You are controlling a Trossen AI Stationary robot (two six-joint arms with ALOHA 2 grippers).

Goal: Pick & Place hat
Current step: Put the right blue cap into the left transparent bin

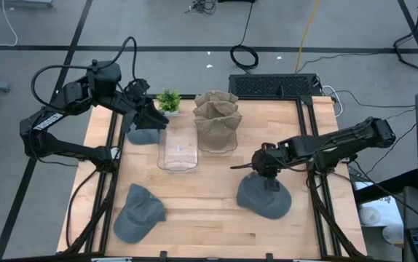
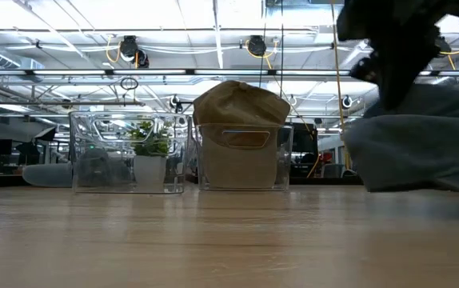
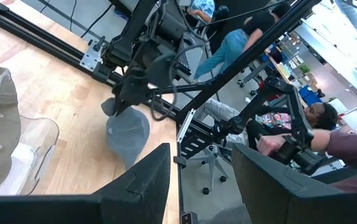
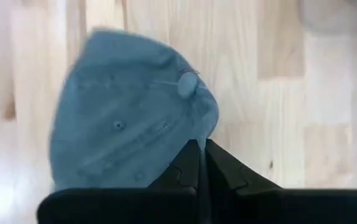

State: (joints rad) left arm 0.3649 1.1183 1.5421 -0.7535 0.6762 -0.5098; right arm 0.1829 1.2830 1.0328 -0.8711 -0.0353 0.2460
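A grey hat [image 1: 263,196] hangs under my right gripper [image 1: 271,180] over the right half of the table; the gripper is shut on it. The low view shows this hat [image 2: 421,144] large at the right. A second grey hat [image 1: 137,212] lies flat near the front left. A third grey hat [image 1: 143,135] lies at the far left, beneath my raised left gripper [image 1: 153,116], which is open and holds nothing [image 3: 200,180]. My right gripper pinches a raised fold of the hat's crown [image 4: 198,138] between its two shut fingers, close to the top button [image 4: 188,84]. The fingers come from above, slanting steeply down. The hat hangs below them, tilted, its lower edge [image 2: 405,189] just over the table.
An empty clear bin [image 1: 178,149] stands beside a clear bin stacked with tan hats [image 1: 216,124] at the far middle. A small potted plant [image 1: 169,100] is behind them. Bare wood lies between the two front hats. People sit beyond the table's right side [image 3: 315,118].
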